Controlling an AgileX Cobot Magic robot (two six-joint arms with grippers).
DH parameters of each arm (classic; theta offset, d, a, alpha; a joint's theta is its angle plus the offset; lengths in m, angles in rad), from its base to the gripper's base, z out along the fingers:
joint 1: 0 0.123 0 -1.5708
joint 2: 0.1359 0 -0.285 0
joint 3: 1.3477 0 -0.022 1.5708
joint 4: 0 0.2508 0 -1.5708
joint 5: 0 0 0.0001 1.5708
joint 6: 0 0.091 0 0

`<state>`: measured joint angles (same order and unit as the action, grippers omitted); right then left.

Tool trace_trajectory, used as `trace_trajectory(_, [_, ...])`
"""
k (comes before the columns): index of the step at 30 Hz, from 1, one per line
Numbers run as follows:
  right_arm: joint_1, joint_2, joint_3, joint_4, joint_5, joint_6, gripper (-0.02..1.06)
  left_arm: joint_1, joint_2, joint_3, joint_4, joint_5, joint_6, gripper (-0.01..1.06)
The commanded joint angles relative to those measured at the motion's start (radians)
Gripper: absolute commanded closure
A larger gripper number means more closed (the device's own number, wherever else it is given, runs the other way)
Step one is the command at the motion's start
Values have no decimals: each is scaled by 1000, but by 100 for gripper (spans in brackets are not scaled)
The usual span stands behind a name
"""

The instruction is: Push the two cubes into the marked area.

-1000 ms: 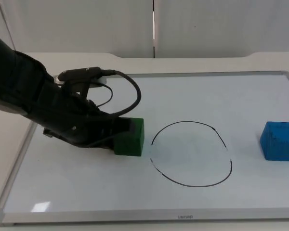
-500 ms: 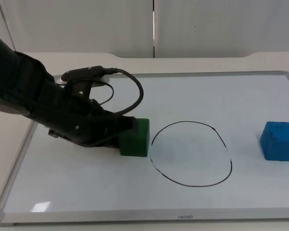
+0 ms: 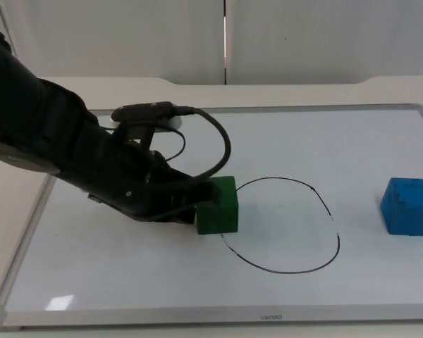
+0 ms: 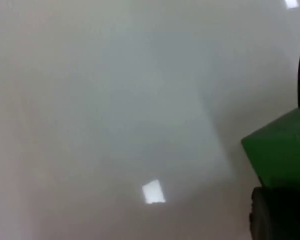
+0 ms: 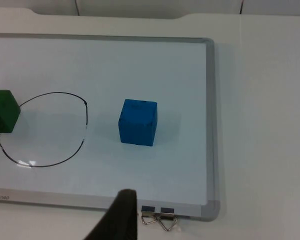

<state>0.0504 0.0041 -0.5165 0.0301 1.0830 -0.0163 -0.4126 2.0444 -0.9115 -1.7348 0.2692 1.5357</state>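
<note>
Over the last second the green cube has slid rightward across the whiteboard, from just short of the drawn outline to its near edge. It now sits left of centre in the top view, with its right side touching or just over the left arc of the black oval that marks the target. The left gripper has travelled with it and is pressed against the cube's left face; the arm's bulk hides its fingers in the top view, and the left wrist view gives just one dark fingertip against the green block, so whether the hand is wide or narrow cannot be told. The push on this cube looks roughly half done: it probably needs more travel in the same direction before it lies fully inside the line.

The blue cube sits at the right of the top view, well apart from the oval and seemingly untouched. The right gripper waits above the board's near edge, where a single dark fingertip gives no clue to its opening.

The board is glossy, framed in pale metal, and lies on the white table. Two binder clips grip its edge. Behind the table stands the grey partition wall.
</note>
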Motion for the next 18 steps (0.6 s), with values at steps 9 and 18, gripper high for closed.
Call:
trace_trajectory(9, [-5,-4,1,-1,-5,1,-1,-6,1,-53,-10,30,11,105])
trace_trajectory(18, [-5,-4,1,-3,-5,1,-1,-8,1,-52,-10,37,11,105])
